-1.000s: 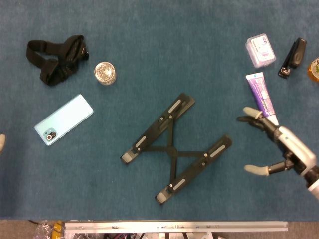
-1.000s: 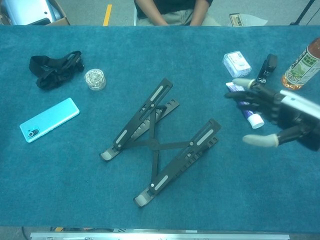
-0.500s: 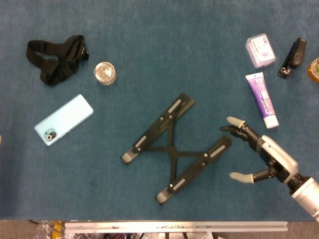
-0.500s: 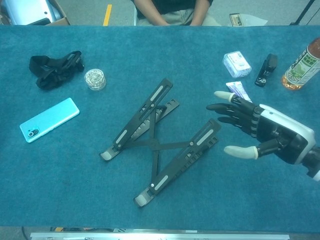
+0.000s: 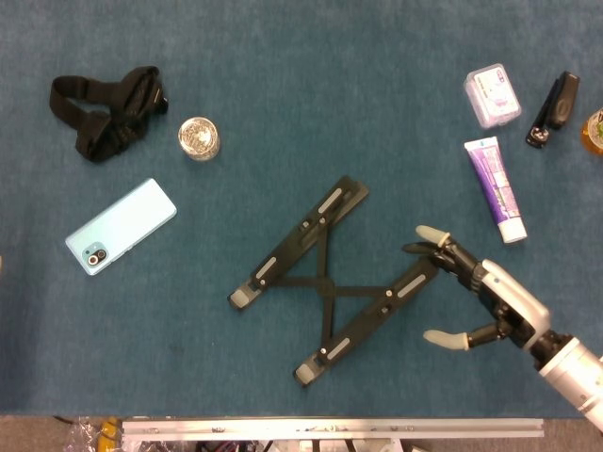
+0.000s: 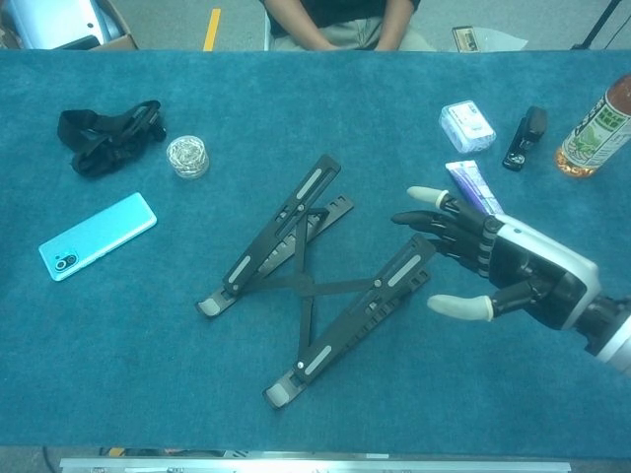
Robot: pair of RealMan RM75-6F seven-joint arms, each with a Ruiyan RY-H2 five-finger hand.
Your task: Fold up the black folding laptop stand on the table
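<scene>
Stand (image 5: 330, 282) spread open, rigid, hinged, likely light; grip right rail end. Right hand (image 5: 480, 297) released, fingers apart, empty.

A lab test bench: teal cloth table (image 6: 552, 414) strewn with odd props, a seated person (image 6: 340, 22) behind it

Black folding laptop stand (image 5: 325, 281) with grey pads lies on the teal carpeted surface (image 5: 283, 113); pale turquoise phone (image 5: 121, 226) left; purple-and-white tube (image 5: 497, 187) right.
</scene>
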